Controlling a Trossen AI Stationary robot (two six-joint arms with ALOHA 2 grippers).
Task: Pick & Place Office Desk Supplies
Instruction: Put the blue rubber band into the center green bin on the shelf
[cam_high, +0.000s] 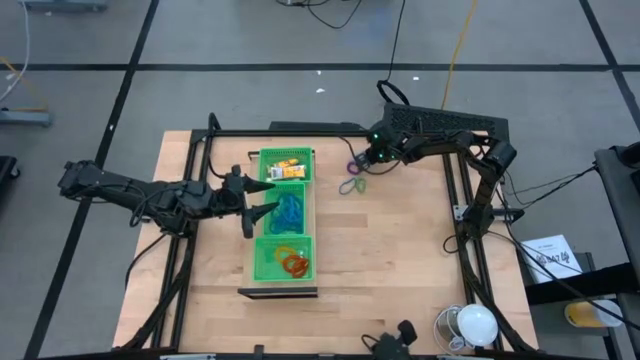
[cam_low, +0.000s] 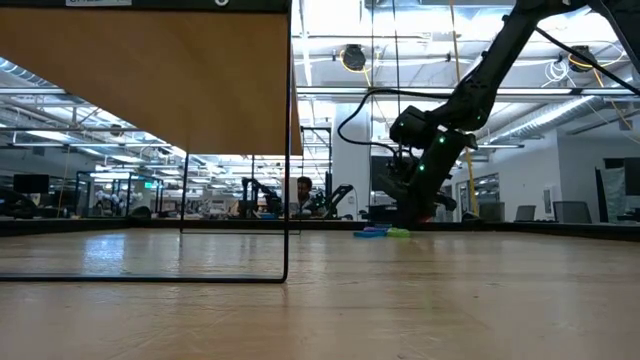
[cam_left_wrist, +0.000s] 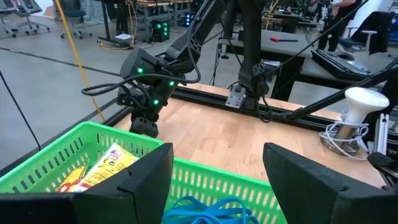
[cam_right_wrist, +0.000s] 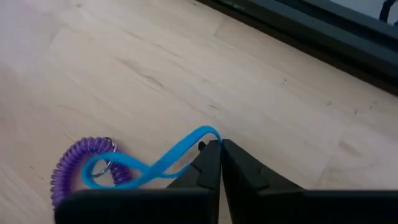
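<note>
Blue loop pinched in our right hand, low over the wooden worktop.
We saw its fingers closed on the loop, a purple coil beside them; our left hand stood wide above the green tray.

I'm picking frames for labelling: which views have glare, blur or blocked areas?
Low view: bright ceiling lights glare behind the right pincer, and a close brown panel blocks the upper left. Right wrist view: the blue loop and purple coil are soft-edged. Left wrist view: the green tray is sharp, its near fingers blurred. High view: evenly lit.
</note>
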